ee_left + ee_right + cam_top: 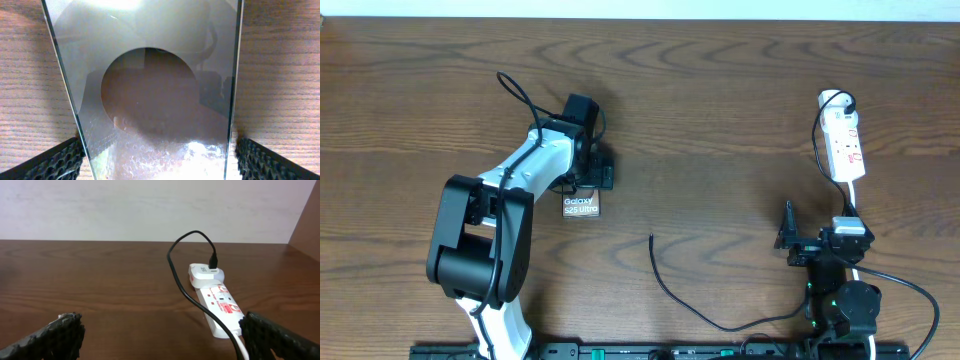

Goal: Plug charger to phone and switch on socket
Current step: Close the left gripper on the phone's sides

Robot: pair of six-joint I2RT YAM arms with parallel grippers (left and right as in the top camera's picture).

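Observation:
The phone [581, 206] lies on the wooden table, its "Galaxy" lettering showing just below my left gripper [592, 176]. In the left wrist view the phone's glossy face [160, 90] fills the space between my two fingers [160, 162]. The fingers straddle its long edges, and a sliver of wood shows at the right finger, so the gripper is open. The charger cable's free plug [652, 238] lies on the table mid-front. The white socket [844, 145] sits at the far right; it also shows in the right wrist view [220, 305]. My right gripper [788, 240] [167, 340] is open and empty, short of the socket.
A white adapter [205, 275] is plugged into the socket's far end, with the black cable looping out of it [175, 275]. The cable runs past my right arm and along the front edge [720, 322]. The socket's white cord [853, 200] runs toward the right arm's base.

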